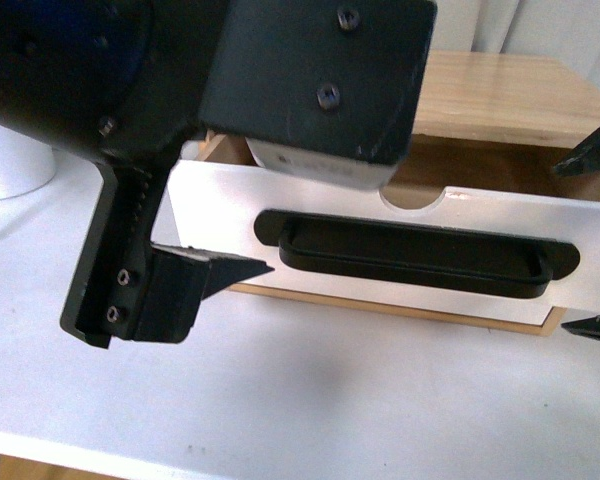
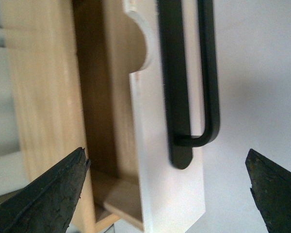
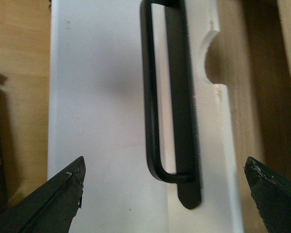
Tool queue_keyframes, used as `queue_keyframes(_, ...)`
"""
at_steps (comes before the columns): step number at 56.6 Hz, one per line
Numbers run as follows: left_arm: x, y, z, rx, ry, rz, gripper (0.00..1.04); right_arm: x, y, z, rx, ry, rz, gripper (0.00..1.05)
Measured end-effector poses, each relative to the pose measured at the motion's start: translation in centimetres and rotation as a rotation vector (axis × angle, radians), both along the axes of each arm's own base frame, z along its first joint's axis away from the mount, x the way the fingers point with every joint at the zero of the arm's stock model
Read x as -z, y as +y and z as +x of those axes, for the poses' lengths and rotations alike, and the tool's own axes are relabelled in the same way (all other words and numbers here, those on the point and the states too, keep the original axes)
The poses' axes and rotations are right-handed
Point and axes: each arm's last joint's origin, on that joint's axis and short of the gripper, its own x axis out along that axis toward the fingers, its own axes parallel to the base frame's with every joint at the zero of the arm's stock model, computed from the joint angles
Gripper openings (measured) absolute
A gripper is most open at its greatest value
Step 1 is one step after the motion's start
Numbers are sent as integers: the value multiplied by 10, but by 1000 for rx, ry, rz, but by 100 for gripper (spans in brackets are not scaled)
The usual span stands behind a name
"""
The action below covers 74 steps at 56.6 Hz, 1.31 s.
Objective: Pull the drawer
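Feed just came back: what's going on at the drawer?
Both arms are at the drawer. The left tool and right tool are open, each lined up over one end of the black bar handle, neither closed on it. The drawer front stands a little out from the wooden case, its inside showing behind the notch.

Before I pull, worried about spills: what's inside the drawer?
Only bare wood shows inside the drawer, behind its notch. No contents are visible, but the left arm and white front hide most of the interior.
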Motion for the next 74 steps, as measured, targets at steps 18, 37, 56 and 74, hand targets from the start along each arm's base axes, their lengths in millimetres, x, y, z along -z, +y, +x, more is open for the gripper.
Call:
queue_keyframes(18, -18, 45, -36, -159, -182, -326, 99, -30, -34, -26, 154, -228, 170, 96)
queue_keyframes(37, 13, 122, -99, -526, -305, -656, 99, -13, -75, -89, 450, -377, 401, 96)
queue_keyframes(56, 48, 154, -146, -902, -285, -1073, 99, 15, -94, -132, 782, -409, 621, 96)
queue_keyframes(74, 57, 146, -151, -1021, -66, -1370, 60, 28, -83, -135, 1025, -385, 832, 62)
